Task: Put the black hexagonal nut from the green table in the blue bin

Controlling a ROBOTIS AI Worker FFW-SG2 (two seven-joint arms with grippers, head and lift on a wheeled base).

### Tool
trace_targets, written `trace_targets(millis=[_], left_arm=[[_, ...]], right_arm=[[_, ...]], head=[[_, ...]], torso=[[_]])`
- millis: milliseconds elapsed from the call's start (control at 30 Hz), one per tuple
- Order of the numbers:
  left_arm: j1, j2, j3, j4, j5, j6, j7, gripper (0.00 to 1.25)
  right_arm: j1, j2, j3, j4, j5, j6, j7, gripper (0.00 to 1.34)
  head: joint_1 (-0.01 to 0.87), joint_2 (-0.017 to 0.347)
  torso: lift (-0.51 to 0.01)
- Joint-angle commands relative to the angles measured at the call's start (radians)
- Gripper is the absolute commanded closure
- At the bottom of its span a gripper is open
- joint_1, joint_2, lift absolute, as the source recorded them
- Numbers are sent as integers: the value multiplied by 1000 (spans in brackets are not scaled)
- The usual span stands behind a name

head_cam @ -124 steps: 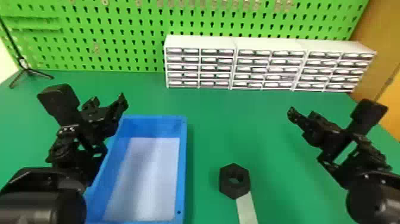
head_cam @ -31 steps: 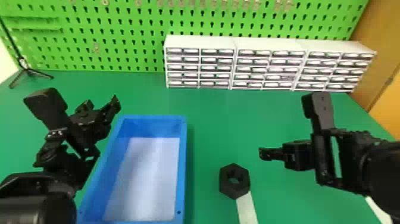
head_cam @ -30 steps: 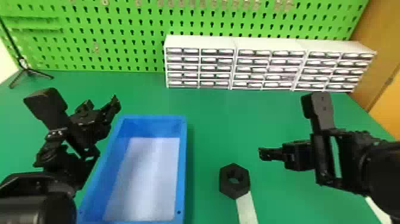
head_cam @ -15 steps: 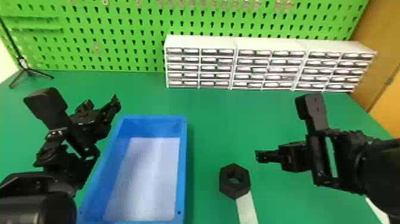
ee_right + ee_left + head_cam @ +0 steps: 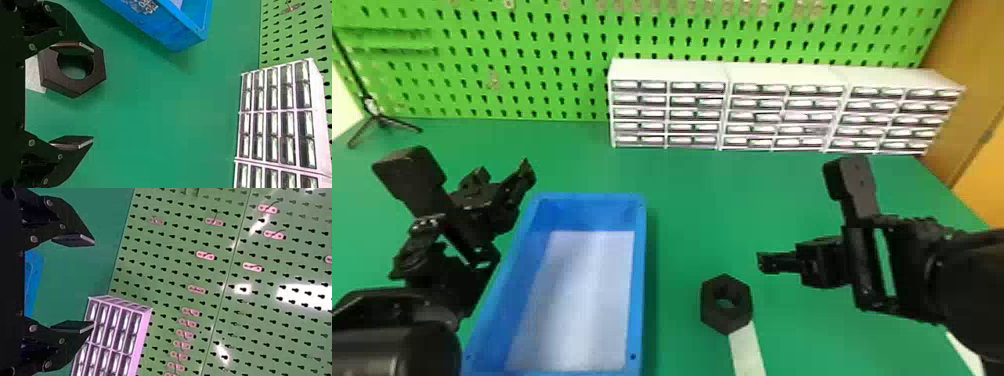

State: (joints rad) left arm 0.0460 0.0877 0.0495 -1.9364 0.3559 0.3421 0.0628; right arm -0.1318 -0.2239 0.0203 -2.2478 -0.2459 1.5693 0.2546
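From where I stand, over on the left the left gripper (image 5: 503, 172) is parked with its fingers well apart, and the blue bin (image 5: 640, 280) is at its five o'clock. The black hexagonal nut (image 5: 727, 320) sits flat on the green table (image 5: 682, 190), at the bin's three o'clock, a white strip (image 5: 748, 352) running from it toward five. Farther right, the right gripper (image 5: 764, 263) has its fingers spread around nothing, the nut near its tips, between seven and eight o'clock. Four seconds ago that gripper was up toward one o'clock; the nut hasn't budged.
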Motion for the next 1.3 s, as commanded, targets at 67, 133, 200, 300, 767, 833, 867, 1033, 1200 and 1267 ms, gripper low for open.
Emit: trace_targets(millis=[67,133,200,300,767,833,867,1033,1200,1267], left_arm=[[0,0,1,-1,0,0,0,501],[0,0,0,1,0,0,0,501],[0,0,0,1,0,0,0,501],[0,0,0,1,0,0,0,501],[0,0,0,1,0,0,0,501],[0,1,0,-1,0,0,0,501],[0,0,0,-1,0,0,0,501],[2,0,0,-1,0,0,0,501],[2,0,0,-1,0,0,0,501],[2,0,0,-1,0,0,0,501]], right_arm=[[0,-2,0,2,-6,3,0,466],[-2,-3,0,4,-7,3,0,466],[-3,-3,0,4,-9,3,0,466],[-6,-5,1,4,-10,3,0,466],[-9,-5,1,5,-13,3,0,466],[-9,-5,1,7,-15,3,0,466],[-9,-5,1,7,-15,3,0,466],[-11,-5,1,7,-15,3,0,466],[-12,-5,4,8,-18,3,0,466],[-14,-6,6,14,-18,3,0,466]], head=[[692,8],[692,8],[692,8],[692,8],[692,8],[692,8],[692,8],[692,8],[692,8],[692,8]], torso=[[-97],[-97],[-97],[-97],[-97],[-97],[-97],[-97],[-97],[-97]])
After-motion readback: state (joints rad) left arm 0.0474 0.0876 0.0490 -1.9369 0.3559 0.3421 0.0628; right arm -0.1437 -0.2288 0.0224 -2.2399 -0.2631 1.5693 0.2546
